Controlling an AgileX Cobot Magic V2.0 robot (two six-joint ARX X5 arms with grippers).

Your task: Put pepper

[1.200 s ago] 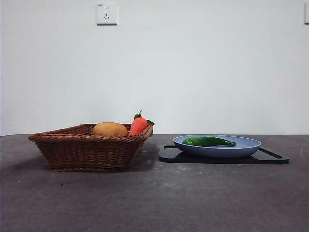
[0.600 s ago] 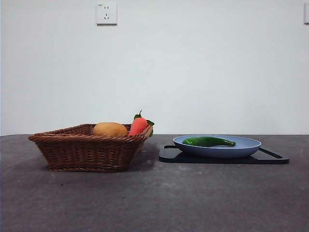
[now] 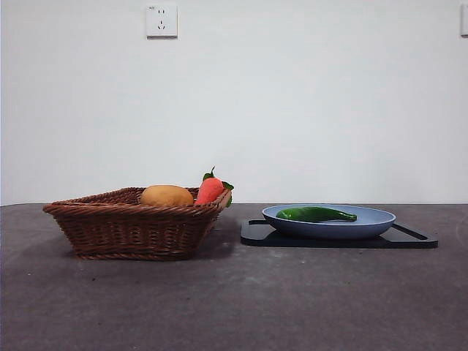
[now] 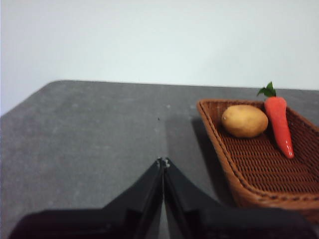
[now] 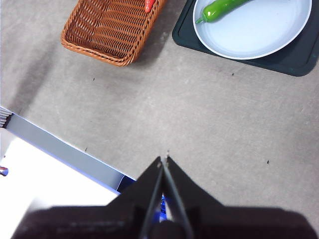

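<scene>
One glossy, slightly curved dark-green pepper [image 3: 316, 214] lies in the blue plate [image 3: 373, 222].

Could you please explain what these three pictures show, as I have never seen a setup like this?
This is a two-armed robot at a dark grey table. One picture looks level across the table from a low front camera; the other two come from cameras on each arm's wrist. The black wedge at the bottom of each wrist picture is that arm's gripper: the left gripper and the right gripper are both shut and hold nothing. On the table, a wicker basket holds a potato and a carrot. Beside it, a green pepper lies on a light blue plate, which sits on a black tray.
</scene>
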